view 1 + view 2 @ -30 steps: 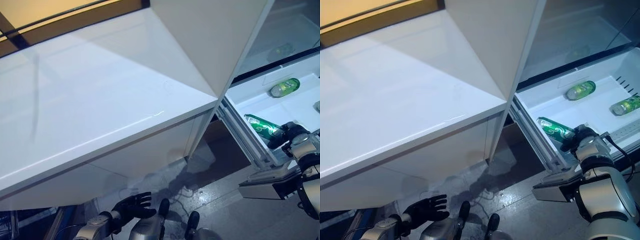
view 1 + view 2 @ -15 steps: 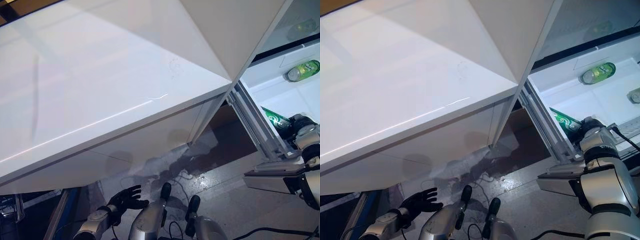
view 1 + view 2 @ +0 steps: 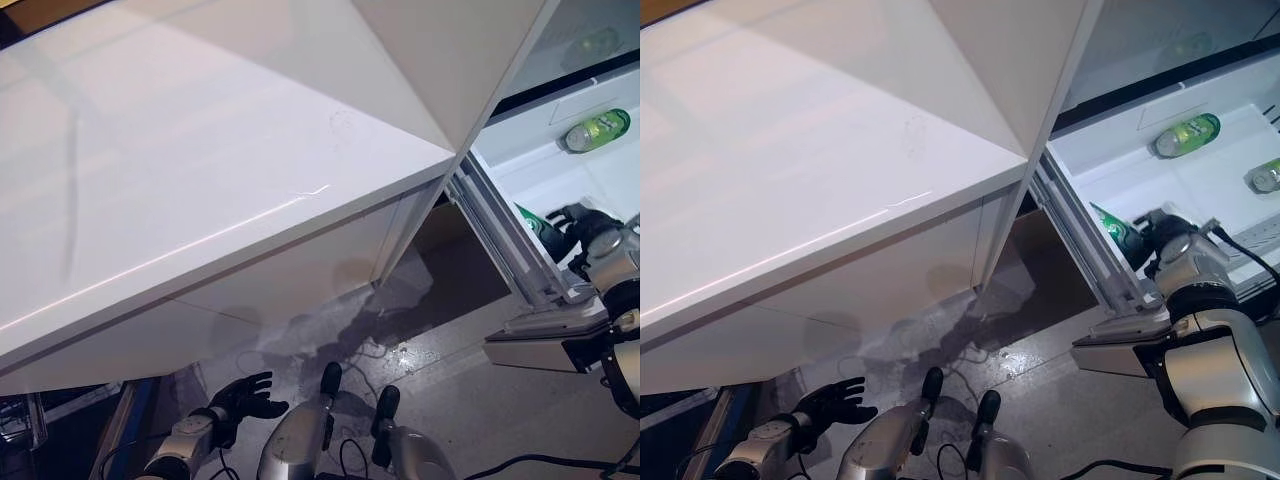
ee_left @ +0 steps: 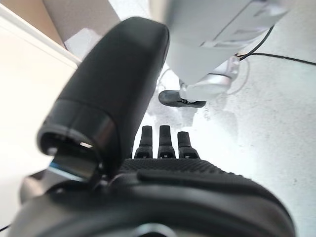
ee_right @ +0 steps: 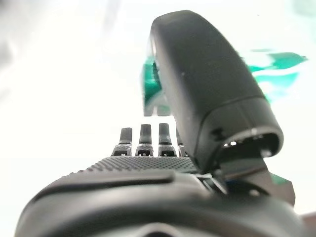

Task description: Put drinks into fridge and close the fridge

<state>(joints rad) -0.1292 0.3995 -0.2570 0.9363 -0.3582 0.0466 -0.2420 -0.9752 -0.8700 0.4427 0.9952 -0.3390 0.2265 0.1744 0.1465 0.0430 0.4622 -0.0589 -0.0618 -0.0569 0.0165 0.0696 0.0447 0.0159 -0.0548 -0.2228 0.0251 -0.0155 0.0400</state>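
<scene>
A green can (image 3: 1118, 230) lies tilted inside the pulled-out white fridge drawer (image 3: 1200, 190), against its near side wall, partly hidden by the rail. It also shows past the thumb in the right wrist view (image 5: 152, 88). My right hand (image 3: 588, 228) is in the drawer just beside the can, fingers straight and off it, open. Other green drinks (image 3: 1187, 135) (image 3: 1266, 175) lie on their sides farther back in the drawer. My left hand (image 3: 244, 395) hangs low near the floor, fingers spread and empty.
A large white counter top (image 3: 200, 150) takes up the left and middle, with white cabinet fronts (image 3: 290, 290) below. A white upright fridge panel (image 3: 450, 60) stands by the drawer's rail (image 3: 505, 240). Grey floor (image 3: 450, 330) lies below.
The camera has shifted. My right hand has lowered the green can into the drawer and opened off it. My left hand has sunk a little lower.
</scene>
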